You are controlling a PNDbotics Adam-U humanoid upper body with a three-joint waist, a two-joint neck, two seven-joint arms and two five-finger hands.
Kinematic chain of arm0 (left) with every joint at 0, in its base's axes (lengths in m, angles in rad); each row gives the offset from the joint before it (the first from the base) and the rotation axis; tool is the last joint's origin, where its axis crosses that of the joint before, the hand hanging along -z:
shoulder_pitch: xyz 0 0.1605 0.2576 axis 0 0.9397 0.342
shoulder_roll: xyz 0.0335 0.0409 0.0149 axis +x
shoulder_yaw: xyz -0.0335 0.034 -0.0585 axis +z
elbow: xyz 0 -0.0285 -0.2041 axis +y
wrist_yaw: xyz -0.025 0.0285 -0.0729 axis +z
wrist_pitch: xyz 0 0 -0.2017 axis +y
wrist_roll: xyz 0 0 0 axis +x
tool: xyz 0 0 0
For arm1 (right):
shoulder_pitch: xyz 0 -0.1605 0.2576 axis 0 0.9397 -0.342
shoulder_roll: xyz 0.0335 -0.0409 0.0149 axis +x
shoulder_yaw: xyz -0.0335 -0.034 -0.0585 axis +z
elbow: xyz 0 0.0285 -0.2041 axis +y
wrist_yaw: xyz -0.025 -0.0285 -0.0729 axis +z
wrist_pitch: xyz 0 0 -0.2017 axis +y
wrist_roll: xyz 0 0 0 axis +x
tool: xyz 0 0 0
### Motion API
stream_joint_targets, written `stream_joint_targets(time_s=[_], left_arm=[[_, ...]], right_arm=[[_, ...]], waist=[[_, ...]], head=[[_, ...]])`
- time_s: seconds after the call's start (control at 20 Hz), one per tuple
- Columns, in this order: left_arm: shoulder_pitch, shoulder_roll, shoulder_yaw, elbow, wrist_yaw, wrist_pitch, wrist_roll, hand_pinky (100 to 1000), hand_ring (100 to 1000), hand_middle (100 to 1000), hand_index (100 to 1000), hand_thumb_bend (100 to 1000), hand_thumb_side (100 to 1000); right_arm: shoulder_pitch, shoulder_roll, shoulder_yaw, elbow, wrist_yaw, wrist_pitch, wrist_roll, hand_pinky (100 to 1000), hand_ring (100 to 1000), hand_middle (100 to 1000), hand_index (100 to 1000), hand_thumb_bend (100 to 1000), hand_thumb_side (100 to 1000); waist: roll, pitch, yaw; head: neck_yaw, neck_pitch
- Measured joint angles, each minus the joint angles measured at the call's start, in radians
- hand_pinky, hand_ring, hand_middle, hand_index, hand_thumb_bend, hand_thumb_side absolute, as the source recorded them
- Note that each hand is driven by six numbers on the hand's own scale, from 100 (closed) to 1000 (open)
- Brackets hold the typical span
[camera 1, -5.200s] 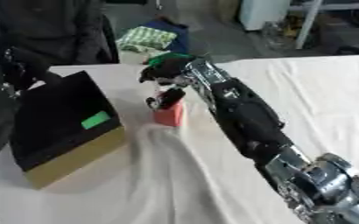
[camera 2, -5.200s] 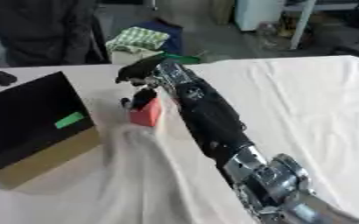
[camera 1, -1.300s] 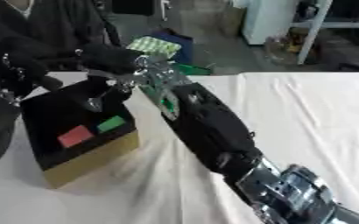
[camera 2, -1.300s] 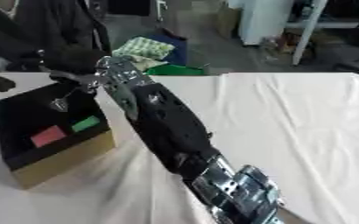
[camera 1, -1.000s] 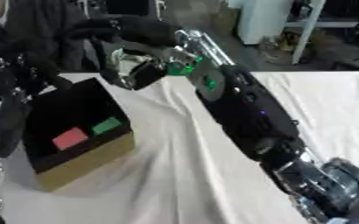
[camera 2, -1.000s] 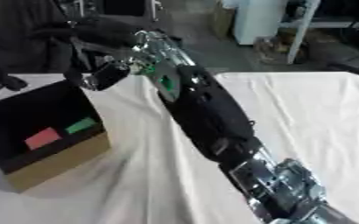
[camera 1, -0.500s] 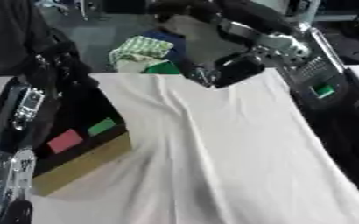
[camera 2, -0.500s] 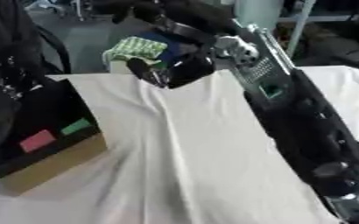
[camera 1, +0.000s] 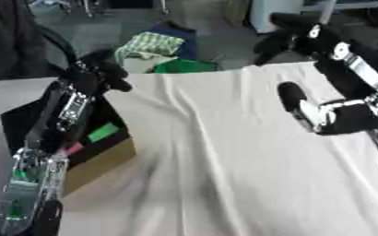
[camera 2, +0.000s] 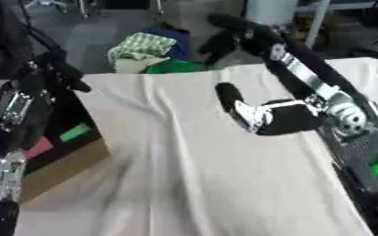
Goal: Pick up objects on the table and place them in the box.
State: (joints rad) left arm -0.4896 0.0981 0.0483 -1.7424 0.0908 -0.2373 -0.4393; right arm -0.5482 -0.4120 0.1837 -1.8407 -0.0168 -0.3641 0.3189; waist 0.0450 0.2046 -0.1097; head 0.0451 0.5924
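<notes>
Across the whole foreground lies the table [camera 1: 224, 175], covered by a creased white cloth that runs from the far edge down to the bottom of both views. On its left side stands the box [camera 1: 103, 161], black inside with tan cardboard outer walls, open at the top and turned at an angle to the table edge. The robot's left arm [camera 1: 43, 152] rises from the lower left corner and crosses in front of the box, hiding much of its interior. Its left hand [camera 1: 103, 73] sits at the top of that arm, above the box's far corner; the fingers look curled in a dark cluster, but the blur leaves it uncertain whether they are together or spread. The right arm [camera 2: 321, 106] comes in from the right edge and upper right, black with a silver joint, and bends back over the cloth. Its right hand [camera 2: 261, 115] hangs above the middle of the table, well apart from the box, with its dark fingers stretched out to the left and nothing held in it. Inside the box, two small flat objects show beside the left arm: a green block [camera 1: 103, 132] lying toward the near wall, and a pink-red block [camera 2: 39, 147] just below and to the left of it, partly hidden in the left eye view by the arm.
</notes>
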Motion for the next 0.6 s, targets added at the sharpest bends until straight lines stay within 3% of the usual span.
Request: stream_joint_targets(time_s=[0.35,0.6], left_arm=[[0.04,0.0,0.013,0.009,0.003,-0.01,0.004,691,596,616,884,100,754],[0.053,0.0,0.02,0.01,0.005,-0.009,0.006,686,586,610,881,100,756]], right_arm=[[0.09,0.097,-0.021,-0.047,-0.065,0.045,0.005,708,546,569,965,100,470],[0.109,0.127,-0.022,-0.085,-0.088,0.06,0.01,676,518,532,944,100,470]], waist=[[0.012,0.0,-0.034],[0.013,0.0,-0.041]], head=[[0.042,0.032],[0.06,0.049]])
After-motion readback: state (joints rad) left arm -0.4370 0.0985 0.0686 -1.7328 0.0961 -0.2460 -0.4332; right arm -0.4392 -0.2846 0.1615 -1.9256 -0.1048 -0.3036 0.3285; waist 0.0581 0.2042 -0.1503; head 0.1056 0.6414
